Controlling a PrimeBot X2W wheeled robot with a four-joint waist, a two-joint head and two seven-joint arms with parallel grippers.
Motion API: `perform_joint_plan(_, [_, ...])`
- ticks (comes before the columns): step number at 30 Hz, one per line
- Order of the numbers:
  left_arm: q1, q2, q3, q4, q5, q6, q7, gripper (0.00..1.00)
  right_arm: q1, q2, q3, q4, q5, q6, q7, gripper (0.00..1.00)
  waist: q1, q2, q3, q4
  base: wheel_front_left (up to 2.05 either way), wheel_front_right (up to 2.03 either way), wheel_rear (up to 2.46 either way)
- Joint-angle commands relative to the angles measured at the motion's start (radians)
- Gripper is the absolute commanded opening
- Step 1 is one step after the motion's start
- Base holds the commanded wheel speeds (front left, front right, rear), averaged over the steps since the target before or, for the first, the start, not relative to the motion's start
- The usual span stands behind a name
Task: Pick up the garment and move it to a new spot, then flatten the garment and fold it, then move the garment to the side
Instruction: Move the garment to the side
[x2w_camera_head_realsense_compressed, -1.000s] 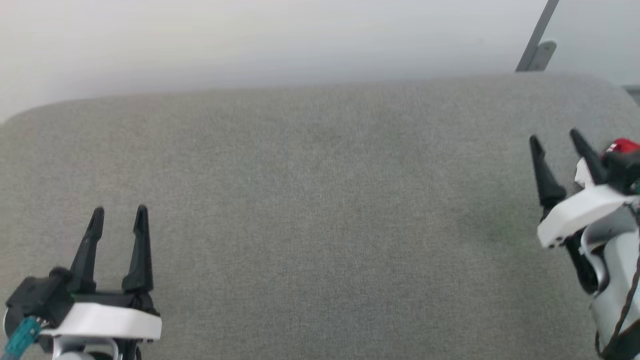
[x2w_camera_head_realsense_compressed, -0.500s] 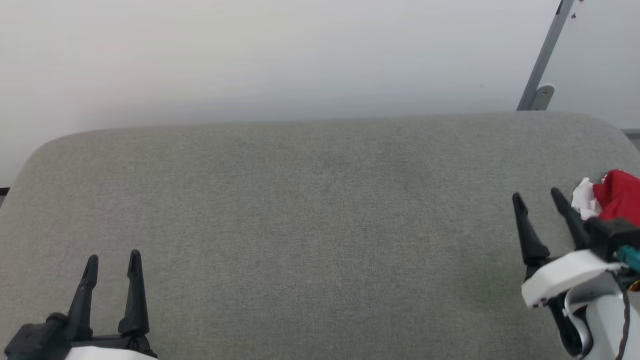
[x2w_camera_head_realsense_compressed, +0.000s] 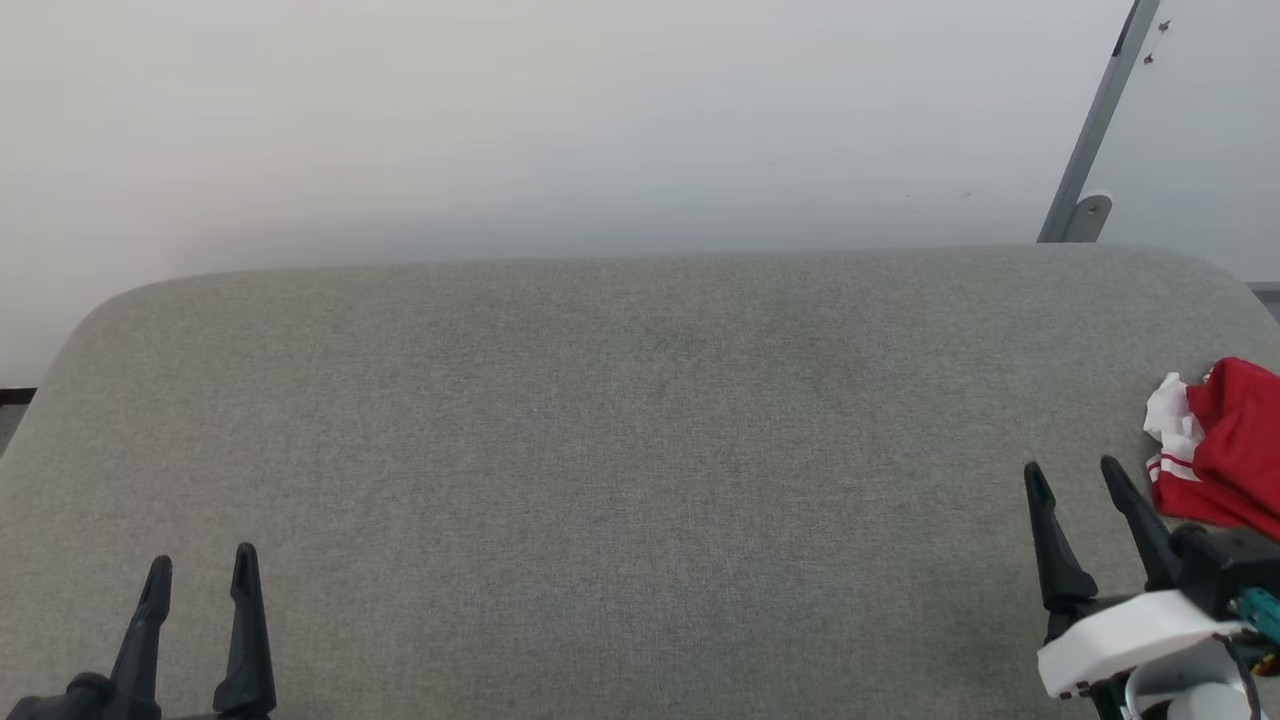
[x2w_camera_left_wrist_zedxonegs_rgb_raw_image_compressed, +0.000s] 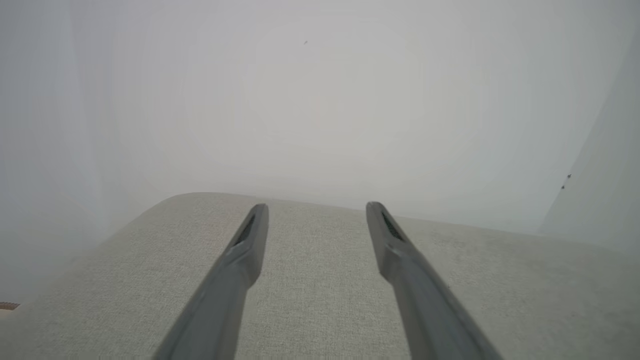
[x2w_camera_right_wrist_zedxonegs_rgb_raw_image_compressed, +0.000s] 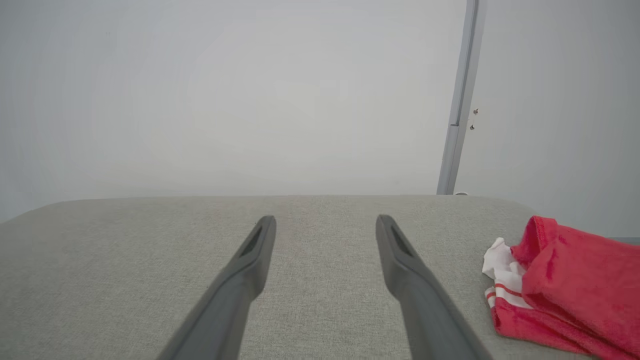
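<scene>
Red thin-fabric garment (x2w_camera_head_realsense_compressed: 1225, 450) (x2w_camera_right_wrist_zedxonegs_rgb_raw_image_compressed: 565, 285) with white, red-striped edging lies bunched at the right end of the grey fabric-covered bench (x2w_camera_head_realsense_compressed: 600, 420), partly cut off by the frame; lettering not visible. Right claw (x2w_camera_head_realsense_compressed: 1069, 465) (x2w_camera_right_wrist_zedxonegs_rgb_raw_image_compressed: 326, 218) hovers just beside it on the bench-middle side, fingers apart, holding nothing. Left claw (x2w_camera_head_realsense_compressed: 202, 556) (x2w_camera_left_wrist_zedxonegs_rgb_raw_image_compressed: 316, 205) is low at the left, well apart from the garment, fingers apart, empty too. Step unclear: a heap at the side fits a garment waiting for pickup or one already set aside. How well it is folded can't be judged. If pickup is due, the right claw is nearer; thin cloth needs an edge pinch.
</scene>
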Motion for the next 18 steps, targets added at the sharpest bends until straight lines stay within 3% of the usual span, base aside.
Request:
perform_joint_plan(1, [0.014, 0.005, 0.003, -0.002, -0.002, -0.002, -0.005, 1.00, 0.020, 0.010, -0.007, -0.017, -0.008, -0.001, -0.005, 1.00, 0.0000, -0.0001, -0.002, -0.001, 0.00, 0.00, 0.00])
perform_joint_plan(18, [0.067, 0.041, -0.027, 0.011, -0.040, -0.002, -0.005, 1.00, 0.134, 0.075, -0.061, -0.121, -0.025, -0.001, -0.005, 1.00, 0.0000, -0.0001, -0.012, -0.007, 0.00, 0.00, 0.00])
